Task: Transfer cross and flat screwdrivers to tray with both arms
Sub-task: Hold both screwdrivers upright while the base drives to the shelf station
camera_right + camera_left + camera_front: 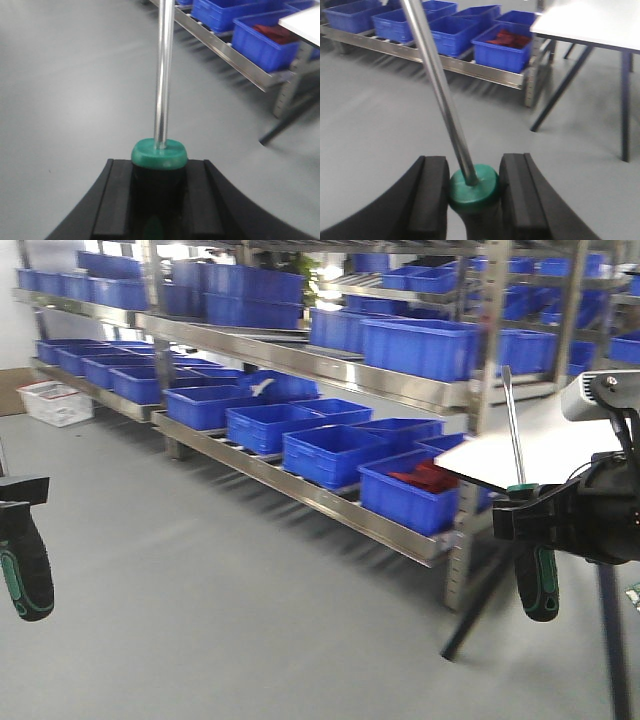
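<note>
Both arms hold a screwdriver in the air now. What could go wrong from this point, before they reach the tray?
1. The left screwdriver leans in the left gripper, which pinches only its handle; it might pivot or slip.
2. The shaft of the right screwdriver stands up from the right gripper, well short of the white table; it too might pivot.
3. The tray is in no view, so the placing cannot be checked.

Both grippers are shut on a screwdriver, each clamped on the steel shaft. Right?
Not on the shaft. The left gripper clamps its screwdriver by the black-and-green handle, at the green collar, and the right gripper does the same; the steel shafts stick out free. Both wrist views show it.
</note>
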Robot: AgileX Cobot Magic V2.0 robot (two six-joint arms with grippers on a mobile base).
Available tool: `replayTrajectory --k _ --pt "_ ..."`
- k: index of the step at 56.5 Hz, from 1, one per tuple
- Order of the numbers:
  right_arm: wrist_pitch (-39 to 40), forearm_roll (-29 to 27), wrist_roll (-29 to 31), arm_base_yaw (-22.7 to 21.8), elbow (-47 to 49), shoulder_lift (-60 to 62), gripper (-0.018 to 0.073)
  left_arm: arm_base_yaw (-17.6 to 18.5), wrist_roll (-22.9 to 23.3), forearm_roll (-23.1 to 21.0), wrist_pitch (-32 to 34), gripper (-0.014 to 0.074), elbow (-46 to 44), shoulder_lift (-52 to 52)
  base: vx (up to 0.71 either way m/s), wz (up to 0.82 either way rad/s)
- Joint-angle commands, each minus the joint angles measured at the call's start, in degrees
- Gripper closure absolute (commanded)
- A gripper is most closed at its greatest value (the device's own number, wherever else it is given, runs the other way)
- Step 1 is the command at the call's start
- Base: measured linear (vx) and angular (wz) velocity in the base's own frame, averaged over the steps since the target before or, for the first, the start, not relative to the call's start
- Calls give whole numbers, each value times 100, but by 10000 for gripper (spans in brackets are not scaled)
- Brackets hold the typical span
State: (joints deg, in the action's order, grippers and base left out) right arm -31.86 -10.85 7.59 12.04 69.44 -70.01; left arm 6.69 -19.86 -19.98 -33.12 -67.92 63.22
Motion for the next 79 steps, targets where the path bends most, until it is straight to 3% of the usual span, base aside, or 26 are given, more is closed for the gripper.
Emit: replayTrajectory --k 1,46,79 --pt "477 -45 30 -20 188 163 567 20 3 -137 517 602 -178 -126 53 46" --pt "476 -45 30 -20 188 163 567 20 3 -137 517 602 -178 -126 55 46" --pt "476 -45 30 -20 188 163 567 20 3 -137 517 602 -178 -126 56 24"
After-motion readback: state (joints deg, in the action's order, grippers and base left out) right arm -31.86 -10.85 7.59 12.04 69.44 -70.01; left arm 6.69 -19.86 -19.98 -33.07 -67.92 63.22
